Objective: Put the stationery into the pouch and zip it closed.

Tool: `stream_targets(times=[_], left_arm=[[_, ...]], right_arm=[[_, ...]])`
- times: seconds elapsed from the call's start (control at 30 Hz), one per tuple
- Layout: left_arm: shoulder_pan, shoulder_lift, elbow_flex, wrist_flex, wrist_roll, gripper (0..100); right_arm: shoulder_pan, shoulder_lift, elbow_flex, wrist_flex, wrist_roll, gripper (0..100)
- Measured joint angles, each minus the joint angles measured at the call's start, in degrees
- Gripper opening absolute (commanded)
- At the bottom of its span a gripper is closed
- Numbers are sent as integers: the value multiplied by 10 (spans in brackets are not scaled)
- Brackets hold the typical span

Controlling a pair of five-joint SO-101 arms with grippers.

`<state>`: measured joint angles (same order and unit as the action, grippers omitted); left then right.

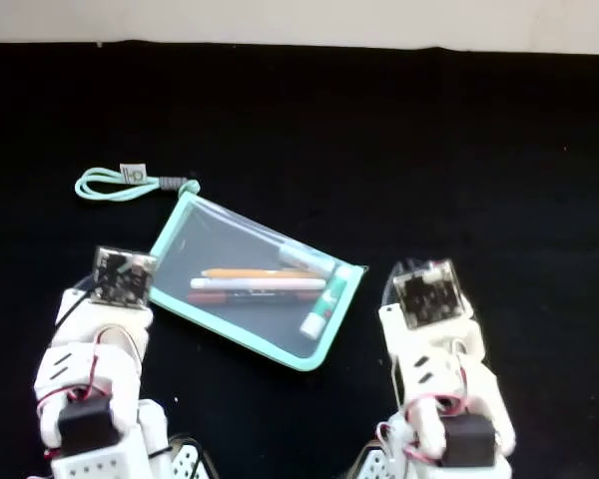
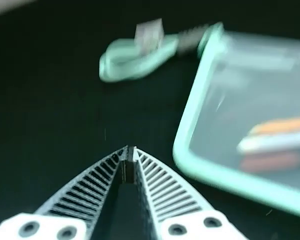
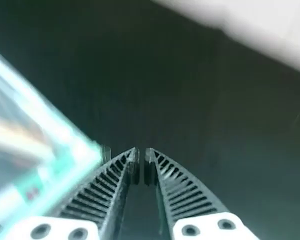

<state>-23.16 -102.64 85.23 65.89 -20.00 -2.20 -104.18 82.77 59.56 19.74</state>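
Note:
The clear pouch [image 1: 248, 284] with mint trim lies flat in the middle of the black table, and several pens and markers [image 1: 257, 283] lie inside it. Its mint strap [image 1: 120, 184] loops out from the far left corner. My left gripper [image 2: 129, 150] is shut and holds nothing, just off the pouch's [image 2: 250, 125] left edge, with the strap [image 2: 135, 55] farther ahead. My right gripper [image 3: 141, 152] is shut and holds nothing, just beside the pouch's [image 3: 35, 145] right corner. A small dark tab [image 3: 105, 153] sticks out at that corner.
The left arm [image 1: 95, 369] and the right arm [image 1: 439, 369] stand at the near edge on either side of the pouch. The black tabletop [image 1: 399, 140] stretches back to a pale wall strip [image 1: 299, 20].

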Motion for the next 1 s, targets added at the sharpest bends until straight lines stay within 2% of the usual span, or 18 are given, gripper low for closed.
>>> stream_targets(times=[0.13,0.3,0.43,0.53,0.63,0.8,1.0], left_arm=[[-42,2,51,-4,0,10],[-56,2,66,-4,1,10],[-56,2,98,46,1,10],[-57,1,105,98,1,10],[-74,-2,109,105,23,10],[-78,-2,109,105,78,11],[-77,-2,110,105,91,11]], right_arm=[[51,0,100,-2,-49,45],[67,0,124,-2,-123,45],[69,0,124,-2,-162,45],[69,0,125,31,-178,43],[69,0,125,100,-195,43],[69,-4,125,116,-203,43],[69,-4,125,116,-203,43]])
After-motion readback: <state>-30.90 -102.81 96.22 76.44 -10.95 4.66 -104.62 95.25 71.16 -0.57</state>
